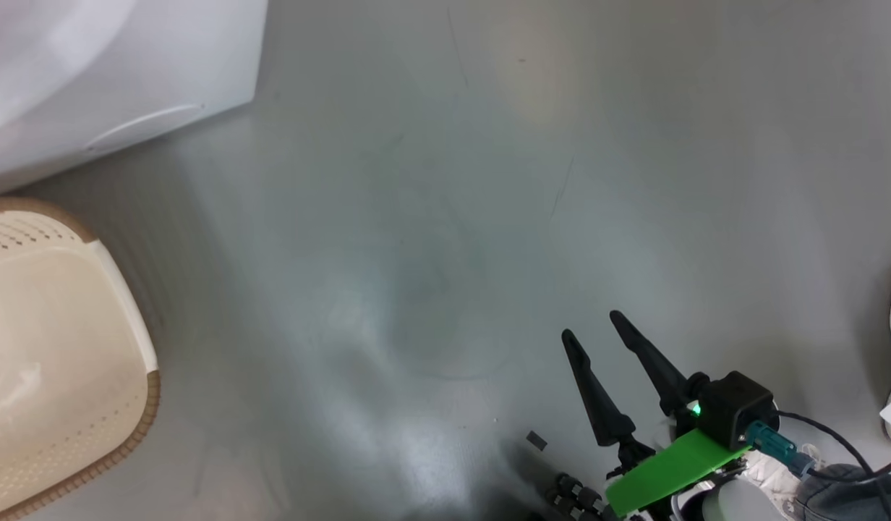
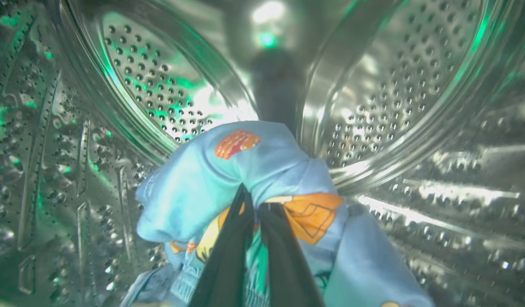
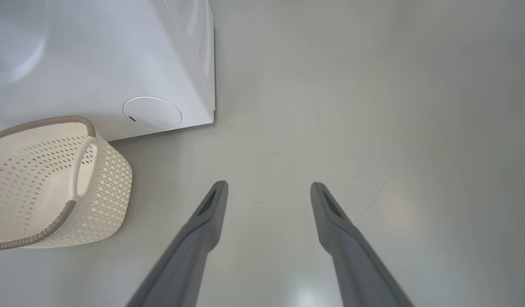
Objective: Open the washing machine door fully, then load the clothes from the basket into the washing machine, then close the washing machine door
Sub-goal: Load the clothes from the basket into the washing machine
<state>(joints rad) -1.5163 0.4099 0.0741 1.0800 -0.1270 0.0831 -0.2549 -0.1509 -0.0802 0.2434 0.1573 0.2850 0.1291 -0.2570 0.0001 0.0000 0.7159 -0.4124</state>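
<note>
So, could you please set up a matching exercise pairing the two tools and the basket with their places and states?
Things:
1 left tool
2 right tool
3 basket

States:
A looks empty, on the floor beside the washing machine
B open above bare floor
C shut on the light blue garment inside the drum

Pairs: 1-C; 2-B; 3-A

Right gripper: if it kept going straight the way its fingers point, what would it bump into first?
Most likely the grey floor. The right gripper, open, aims at a bare patch of it; the washing machine and the basket sit off to one side. Depth is hard to judge.
</note>
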